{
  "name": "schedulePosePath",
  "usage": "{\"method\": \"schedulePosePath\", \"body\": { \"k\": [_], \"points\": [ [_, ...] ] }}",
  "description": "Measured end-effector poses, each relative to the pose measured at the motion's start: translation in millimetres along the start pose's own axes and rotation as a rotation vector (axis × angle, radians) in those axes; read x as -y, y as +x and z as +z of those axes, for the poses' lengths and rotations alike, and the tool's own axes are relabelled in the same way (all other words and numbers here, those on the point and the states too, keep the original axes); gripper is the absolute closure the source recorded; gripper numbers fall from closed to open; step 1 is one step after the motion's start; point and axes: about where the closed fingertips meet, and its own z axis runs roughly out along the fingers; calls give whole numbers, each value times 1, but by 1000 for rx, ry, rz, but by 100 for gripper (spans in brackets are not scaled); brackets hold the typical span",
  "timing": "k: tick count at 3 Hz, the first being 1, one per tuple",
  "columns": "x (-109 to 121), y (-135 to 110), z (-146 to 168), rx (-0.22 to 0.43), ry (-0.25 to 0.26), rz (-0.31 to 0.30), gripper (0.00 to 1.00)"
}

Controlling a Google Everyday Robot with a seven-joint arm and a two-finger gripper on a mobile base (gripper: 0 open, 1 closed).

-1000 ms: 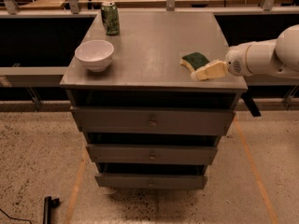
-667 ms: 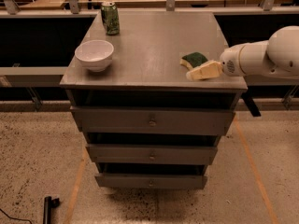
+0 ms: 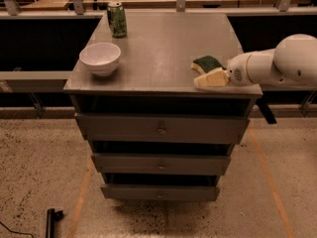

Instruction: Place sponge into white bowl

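The sponge [image 3: 207,63], dark green on top with pale yellow foam at its left edge, lies flat near the right front of the grey cabinet top [image 3: 163,48]. My gripper [image 3: 210,78], pale yellow and blocky, reaches in from the right. It sits low over the front right edge, just in front of the sponge and touching or nearly touching it. The white bowl [image 3: 100,58] stands upright and empty at the left front of the top, well away from the gripper.
A green drink can [image 3: 117,19] stands at the back left, behind the bowl. The cabinet has three drawers [image 3: 161,129], the lower ones pulled out a little. A rail and dark shelving run behind. A black object [image 3: 50,219] lies on the speckled floor.
My gripper has slid a little to the left along the front edge, closer alongside the sponge. The sponge, bowl and can have not moved.
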Motion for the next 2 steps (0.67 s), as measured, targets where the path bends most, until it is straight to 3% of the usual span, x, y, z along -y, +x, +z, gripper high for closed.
{"method": "schedulePosePath", "body": {
  "k": [2],
  "points": [
    [-4,0,4,-2,20,-19,66]
  ]
}}
